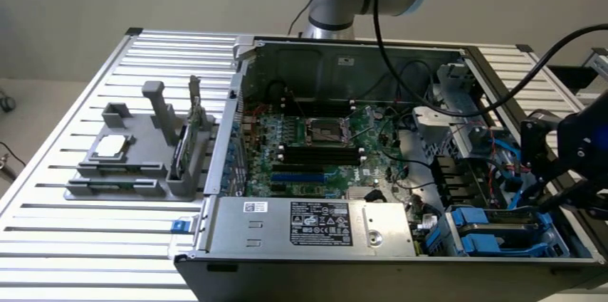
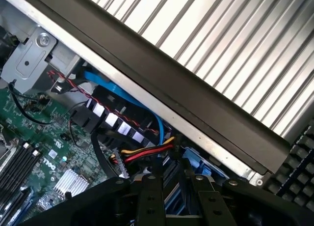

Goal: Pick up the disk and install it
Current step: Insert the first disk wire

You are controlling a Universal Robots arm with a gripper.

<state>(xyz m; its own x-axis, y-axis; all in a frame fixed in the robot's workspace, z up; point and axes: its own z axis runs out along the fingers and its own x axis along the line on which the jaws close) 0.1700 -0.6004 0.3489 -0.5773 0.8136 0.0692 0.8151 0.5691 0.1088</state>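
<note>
Gripper [image 2: 176, 199] low over the drive bay, with the disk [image 1: 475, 222] just beneath it.

The black gripper hangs at the near corner of the open computer case [image 1: 380, 273] on the exterior view's right. It is just above what appears to be the disk: a blue-framed drive sitting in the bay, beside red, yellow and blue cables [image 2: 147, 150]. Whether the jaws grip its carrier or stand clear I cannot tell — the contact is hidden. The case lies on its side with the panel off, so the bay is reached from above, which would explain the steep approach along the case wall. Everything rests on 1 ribbed aluminium table [image 1: 85, 245]. A grey fixture [image 1: 142, 167] sits right beside the case, and a plain pale wall stands behind.
</note>
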